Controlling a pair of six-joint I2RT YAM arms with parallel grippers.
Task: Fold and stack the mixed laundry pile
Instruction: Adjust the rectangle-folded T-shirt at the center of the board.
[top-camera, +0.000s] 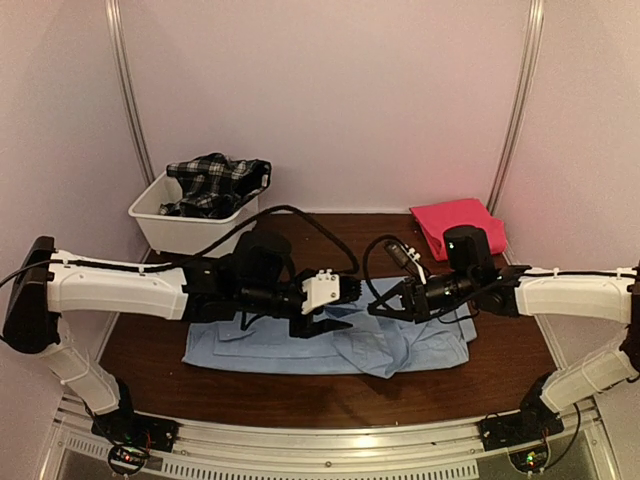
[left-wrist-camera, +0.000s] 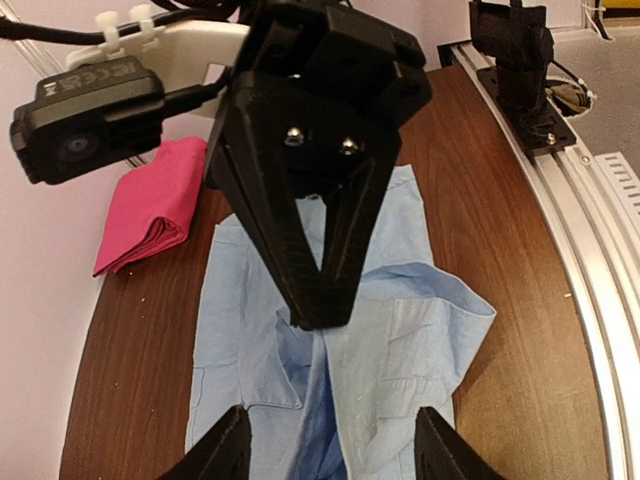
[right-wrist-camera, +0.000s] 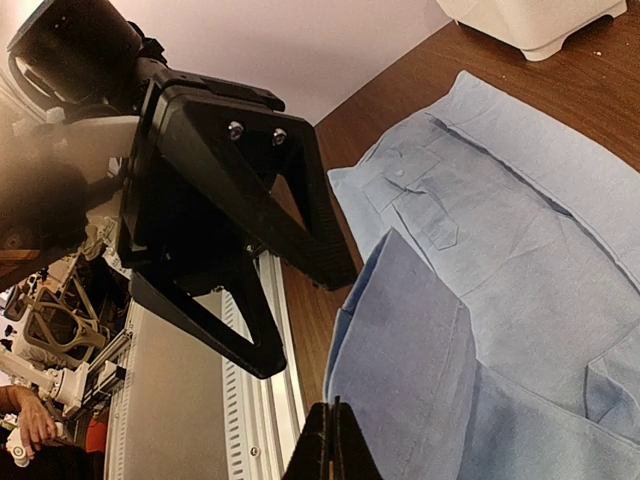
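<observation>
tub (right-wrist-camera: 540, 20) cropped, plaid garment (top-camera: 215, 182) partly hidden inside

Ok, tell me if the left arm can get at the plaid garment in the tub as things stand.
Probably yes. The plaid garment lies heaped in the white tub on the same side as the left arm, top uncovered, nothing between them. Its jaws stand open and empty over the light blue shirt.

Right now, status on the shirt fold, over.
Left gripper open over shirt. Right gripper shut on shirt, flap lifted. Pink cloth folded, far right; plaid in tub. Nothing in the way.
</observation>
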